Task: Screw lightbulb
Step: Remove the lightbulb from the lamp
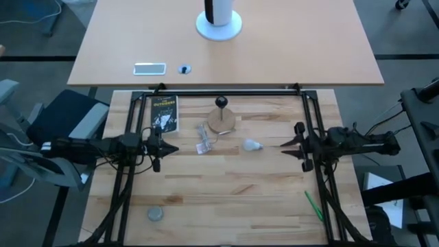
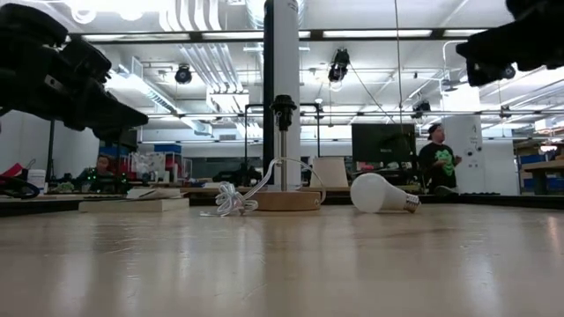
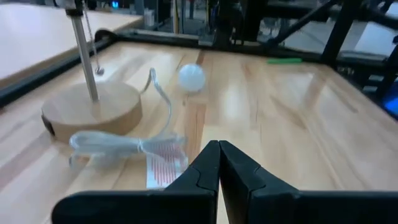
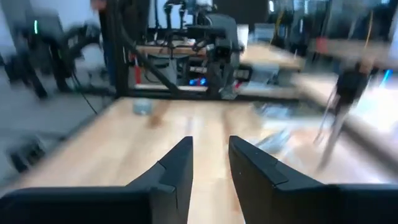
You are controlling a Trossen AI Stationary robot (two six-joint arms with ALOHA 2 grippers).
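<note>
We see lightbulb [image 1: 252, 145] lying on tabletop [image 1: 233, 185], at 4 o'clock from lamp stand [image 1: 221, 121]. Left gripper [image 1: 173, 148] pressed together; right gripper [image 1: 285, 144] slightly spread, holding nothing.

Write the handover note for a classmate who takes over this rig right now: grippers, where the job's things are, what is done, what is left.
Left gripper: shut, empty, above the table near the coiled cord.
Right gripper: fingers apart, empty, raised to the right of the lightbulb.
Lightbulb: lying on its side on the table, right of the wooden lamp base, touched by neither gripper.
Socket on the stand: empty.
Done: nothing visible yet.
Left: pick up the bulb, seat it in the socket, screw it in.
</note>
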